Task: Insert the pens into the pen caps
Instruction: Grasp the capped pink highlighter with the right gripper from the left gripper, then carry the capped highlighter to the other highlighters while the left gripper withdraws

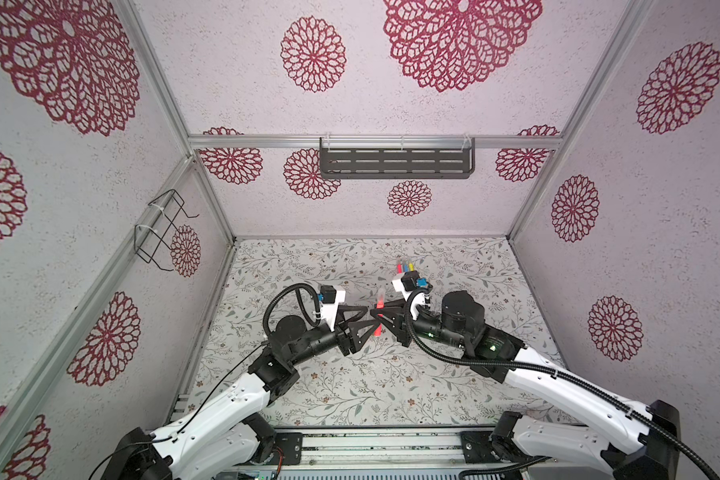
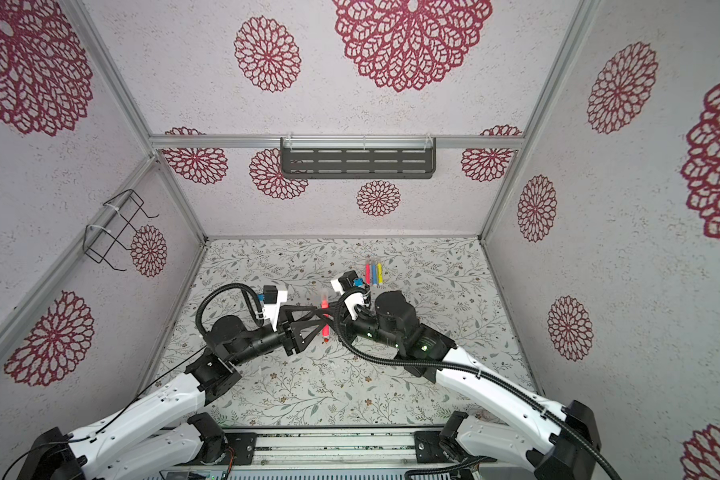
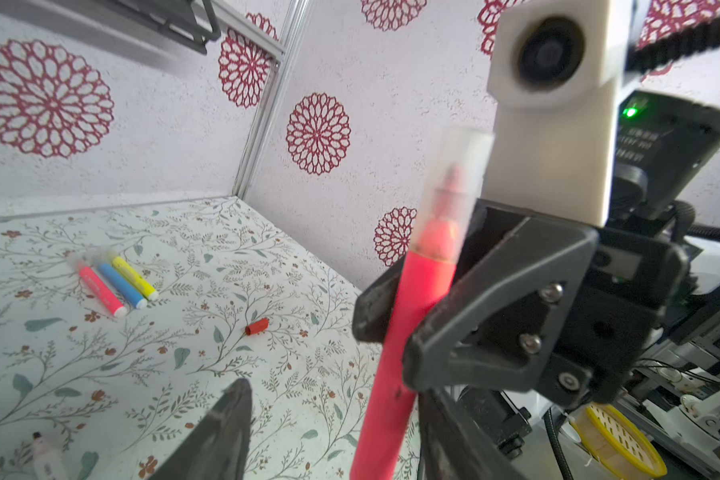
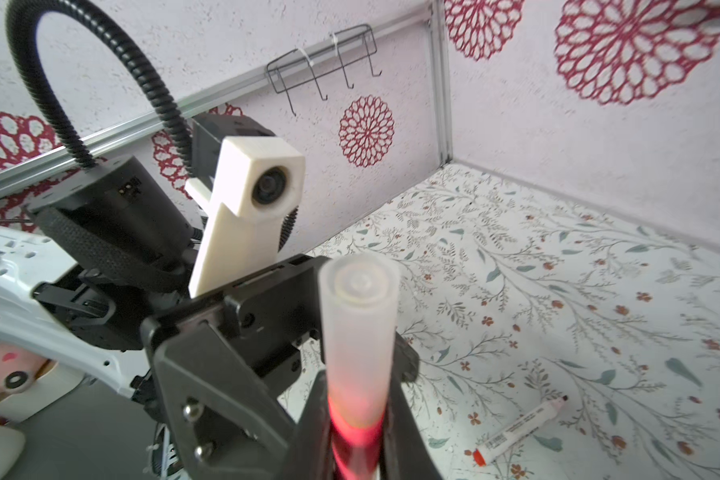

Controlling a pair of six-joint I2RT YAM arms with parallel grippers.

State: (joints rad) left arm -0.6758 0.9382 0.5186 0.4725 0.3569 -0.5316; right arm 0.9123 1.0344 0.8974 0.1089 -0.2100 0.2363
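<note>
We count five pens: one red pen [image 3: 416, 286], one pink pen [image 3: 100, 286], one blue pen [image 3: 121, 286], one yellow pen [image 3: 132, 276] and one white pen [image 4: 520, 428]. We count five pen caps: four pale caps [image 3: 454, 174] seated on pens, one red cap [image 3: 257, 326] lying loose.

No legible text; print on the white marker [image 4: 520, 430] too blurred

I'm running this from a lab test booth: an aluminium frame [image 1: 267, 141] boxes in wallpapered panels [image 1: 350, 212], with a slotted shelf [image 1: 395, 163] and wire rack [image 1: 161, 226] zip-tied on, above a floral-papered tabletop [image 1: 350, 395].
</note>
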